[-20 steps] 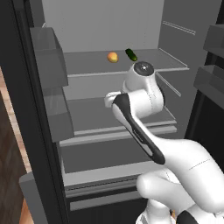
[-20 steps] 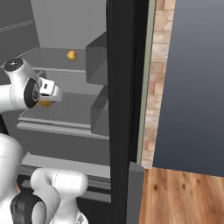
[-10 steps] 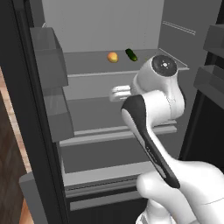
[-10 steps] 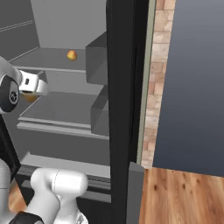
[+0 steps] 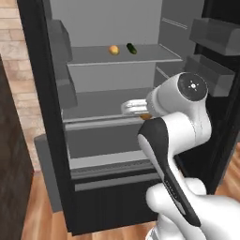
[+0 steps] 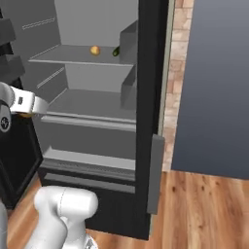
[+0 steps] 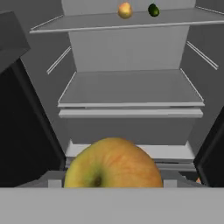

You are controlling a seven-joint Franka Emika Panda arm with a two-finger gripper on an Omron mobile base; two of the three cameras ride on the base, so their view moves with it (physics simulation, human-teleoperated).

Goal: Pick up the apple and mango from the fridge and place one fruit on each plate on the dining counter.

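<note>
A yellow-red apple (image 7: 113, 165) sits at the bottom of the hand view with my gripper (image 7: 113, 175) shut on it. From the left base view a sliver of the apple (image 5: 146, 116) shows under the white hand, in front of the open fridge (image 5: 47, 93) at middle-shelf height. The mango (image 5: 113, 49), small and orange-yellow, lies on the upper shelf; it is the same mango (image 6: 95, 50) in the right base view and mango (image 7: 125, 9) in the hand view. The plates and the dining counter are out of view.
A dark green oblong item (image 5: 132, 48) lies beside the mango. Boxy grey door bins (image 5: 213, 35) hang on the open right door, close to my elbow. The left door (image 6: 151, 112) stands edge-on, with brick wall and wooden floor (image 6: 204, 209) beyond it.
The hand has drawn back out of the fridge toward the right with the apple, and the elbow has moved back. Both base views have shifted a little, so the camera has moved.
</note>
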